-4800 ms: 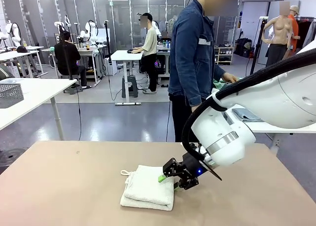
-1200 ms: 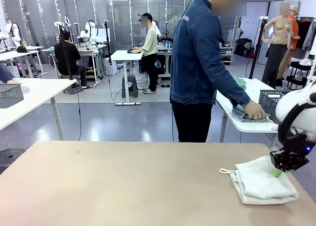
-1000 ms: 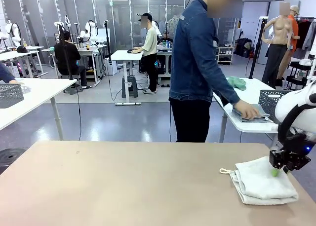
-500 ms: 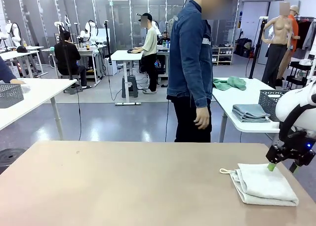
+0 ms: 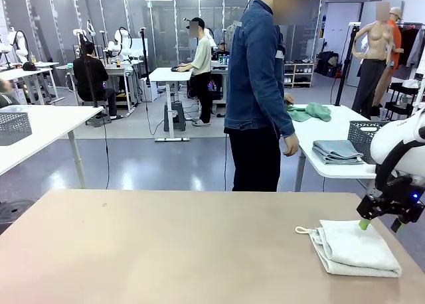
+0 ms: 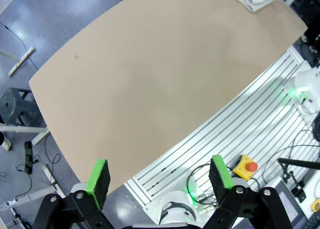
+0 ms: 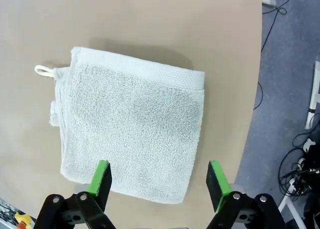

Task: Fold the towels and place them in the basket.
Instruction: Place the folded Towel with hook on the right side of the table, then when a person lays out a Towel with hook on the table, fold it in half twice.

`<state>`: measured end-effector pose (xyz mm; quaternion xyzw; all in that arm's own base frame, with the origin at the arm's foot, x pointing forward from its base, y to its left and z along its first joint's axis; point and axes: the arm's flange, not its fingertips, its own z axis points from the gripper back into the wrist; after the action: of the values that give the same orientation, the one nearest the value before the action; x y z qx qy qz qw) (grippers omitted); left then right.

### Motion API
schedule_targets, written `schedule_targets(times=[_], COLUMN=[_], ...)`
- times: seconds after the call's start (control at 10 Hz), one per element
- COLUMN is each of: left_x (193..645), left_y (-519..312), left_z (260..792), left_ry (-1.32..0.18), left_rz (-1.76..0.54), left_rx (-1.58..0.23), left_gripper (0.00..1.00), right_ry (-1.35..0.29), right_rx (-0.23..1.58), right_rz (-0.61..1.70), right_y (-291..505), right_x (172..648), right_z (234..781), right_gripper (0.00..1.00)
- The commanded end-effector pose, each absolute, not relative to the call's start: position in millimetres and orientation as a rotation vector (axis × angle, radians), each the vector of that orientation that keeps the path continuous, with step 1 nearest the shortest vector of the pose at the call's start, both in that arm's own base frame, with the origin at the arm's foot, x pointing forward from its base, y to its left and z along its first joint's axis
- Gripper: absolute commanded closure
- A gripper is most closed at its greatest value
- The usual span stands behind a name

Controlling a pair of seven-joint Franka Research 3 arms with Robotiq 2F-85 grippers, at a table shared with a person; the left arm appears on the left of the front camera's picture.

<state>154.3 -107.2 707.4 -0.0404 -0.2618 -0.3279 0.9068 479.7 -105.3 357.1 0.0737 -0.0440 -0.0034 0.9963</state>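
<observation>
A: Item one: pale off-white folded terry towel (image 5: 355, 247), loop at one corner. Location?
B: Tan counter (image 5: 166, 244), near its right edge, lying flat.
A: Right claw (image 5: 380, 224)?
B: Jaws spread wide, empty, just above the towel's far edge.
A: Left claw (image 6: 157, 176)?
B: Wide open, empty, over the counter's near edge.
A: Handling note?
B: Probably lower square and pinch all layers at one edge, so the fold holds when lifted.

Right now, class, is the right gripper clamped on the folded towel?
No, the right gripper hangs open above the towel, its jaws spread wide, gripping nothing.
</observation>
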Motion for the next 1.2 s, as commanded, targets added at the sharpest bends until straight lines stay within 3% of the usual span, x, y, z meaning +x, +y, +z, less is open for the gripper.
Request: schedule_targets(times=[0.0, 0.8, 1.1], left_x=[156, 156, 156], left_y=[-108, -108, -108], left_z=[708, 708, 708], left_ry=[-0.547, -0.547, -0.547], left_rz=[-0.684, -0.684, -0.684], left_rx=[-0.083, -0.083, -0.083], left_gripper=[0.0, 0.0, 0.0], right_ry=[-0.089, -0.088, -0.131], right_rx=[0.149, 0.148, 0.041], right_rz=[-0.003, -0.007, 0.131], right_y=[-106, -105, -100], right_x=[480, 480, 435], right_z=[357, 357, 489], right_gripper=[0.05, 0.05, 0.05])
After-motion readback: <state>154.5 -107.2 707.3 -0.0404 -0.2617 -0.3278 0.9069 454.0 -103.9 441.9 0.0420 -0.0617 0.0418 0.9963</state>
